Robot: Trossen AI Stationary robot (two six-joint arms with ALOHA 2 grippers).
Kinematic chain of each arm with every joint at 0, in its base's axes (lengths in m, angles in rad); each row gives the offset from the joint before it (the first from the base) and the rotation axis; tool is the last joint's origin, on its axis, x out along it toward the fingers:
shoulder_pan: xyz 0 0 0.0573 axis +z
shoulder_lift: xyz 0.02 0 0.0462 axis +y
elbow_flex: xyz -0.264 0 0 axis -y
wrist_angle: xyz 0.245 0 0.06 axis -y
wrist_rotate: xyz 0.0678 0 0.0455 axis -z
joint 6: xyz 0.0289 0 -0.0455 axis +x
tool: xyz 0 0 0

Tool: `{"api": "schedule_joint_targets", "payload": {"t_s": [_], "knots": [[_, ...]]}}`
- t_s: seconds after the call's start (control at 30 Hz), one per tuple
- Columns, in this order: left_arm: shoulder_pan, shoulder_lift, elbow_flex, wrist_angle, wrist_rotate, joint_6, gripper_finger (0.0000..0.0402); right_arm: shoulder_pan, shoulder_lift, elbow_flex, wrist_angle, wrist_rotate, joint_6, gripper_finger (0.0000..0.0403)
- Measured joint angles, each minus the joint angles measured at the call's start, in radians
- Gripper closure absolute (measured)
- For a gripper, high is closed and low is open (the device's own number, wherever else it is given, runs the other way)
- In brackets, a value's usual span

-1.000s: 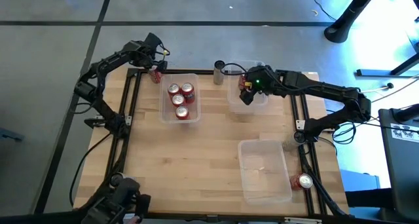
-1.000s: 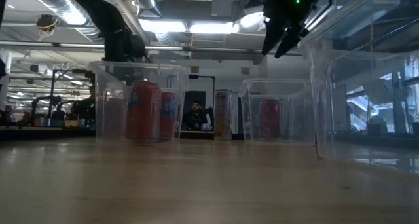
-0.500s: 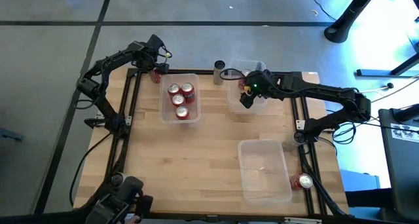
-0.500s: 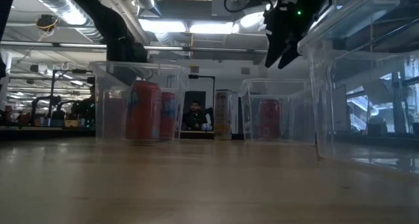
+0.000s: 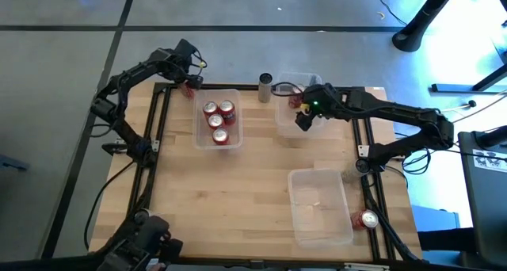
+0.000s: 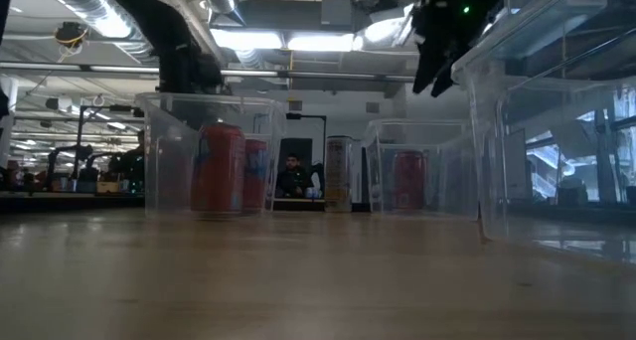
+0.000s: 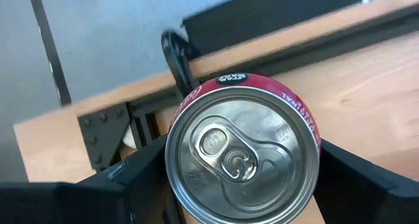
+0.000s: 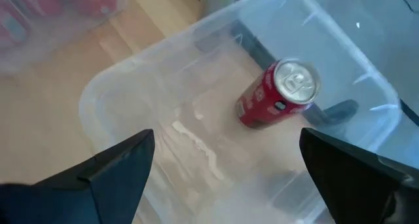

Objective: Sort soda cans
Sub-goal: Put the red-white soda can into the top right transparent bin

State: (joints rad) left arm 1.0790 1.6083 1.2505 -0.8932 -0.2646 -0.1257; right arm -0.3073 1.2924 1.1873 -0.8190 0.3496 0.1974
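A red soda can (image 7: pixel 242 152) with a silver top sits between my left gripper's (image 7: pixel 242 178) fingers at the table's far left corner (image 5: pixel 188 87). My right gripper (image 8: pixel 229 185) is open and hovers above the far right clear bin (image 5: pixel 285 116), touching nothing. One red can (image 8: pixel 278 93) stands upright on that bin's floor. Four red cans (image 5: pixel 218 116) lie in the middle-left bin. A grey can (image 5: pixel 265 87) stands on the table between the two far bins. Another red can (image 5: pixel 367 219) lies at the near right edge. My left gripper holds the red can by its side wall just below the rim (image 7: pixel 171 160), one finger on each side, coming from above. The can is upright, its top facing the wrist camera. Whether its base is on the table or lifted cannot be told.
An empty clear bin (image 5: pixel 321 206) sits near the right front of the table. Bare wood lies in the table's middle and left front (image 5: pixel 222 200). The black frame rails (image 5: pixel 158 120) run along both sides. A person (image 6: pixel 293 171) sits in the room beyond the table.
My right gripper has drifted a little toward the table's right and near side over the far right bin, staying open. The can in that bin has kept its place. My left arm has kept still.
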Motion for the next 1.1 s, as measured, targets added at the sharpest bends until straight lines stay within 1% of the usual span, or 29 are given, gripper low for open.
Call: {"api": "schedule_joint_targets", "payload": {"t_s": [0.13, 0.3, 0.53, 0.67, 0.83, 0.93, 1.1], "knots": [[-0.014, -0.061, 0.038, -0.032, -0.017, 0.007, 0.0111, 0.000, -0.071, 0.000, -0.015, 0.002, 0.012, 0.0023], [-0.047, -0.141, 0.097, -0.027, -0.027, 0.029, 0.0111, 0.000, -0.143, 0.000, -0.043, 0.006, 0.013, 0.0023], [-0.137, -0.221, 0.192, -0.023, -0.023, 0.076, 0.0111, -0.001, -0.166, 0.000, -0.147, 0.005, 0.085, 0.0023], [-0.202, -0.244, 0.225, -0.003, 0.066, 0.070, 0.0111, -0.001, -0.166, 0.000, -0.210, 0.016, 0.122, 0.0023], [-0.300, -0.249, 0.236, 0.077, 0.190, 0.064, 0.0110, 0.000, -0.215, 0.000, -0.199, 0.016, 0.127, 0.0023], [-0.368, -0.239, 0.236, 0.147, 0.229, 0.058, 0.0110, -0.001, -0.267, -0.027, -0.140, 0.018, 0.101, 0.0023], [-0.472, -0.214, 0.236, 0.283, 0.287, 0.055, 0.0110, -0.001, -0.376, -0.146, 0.023, -0.005, 0.082, 0.0023]]}}
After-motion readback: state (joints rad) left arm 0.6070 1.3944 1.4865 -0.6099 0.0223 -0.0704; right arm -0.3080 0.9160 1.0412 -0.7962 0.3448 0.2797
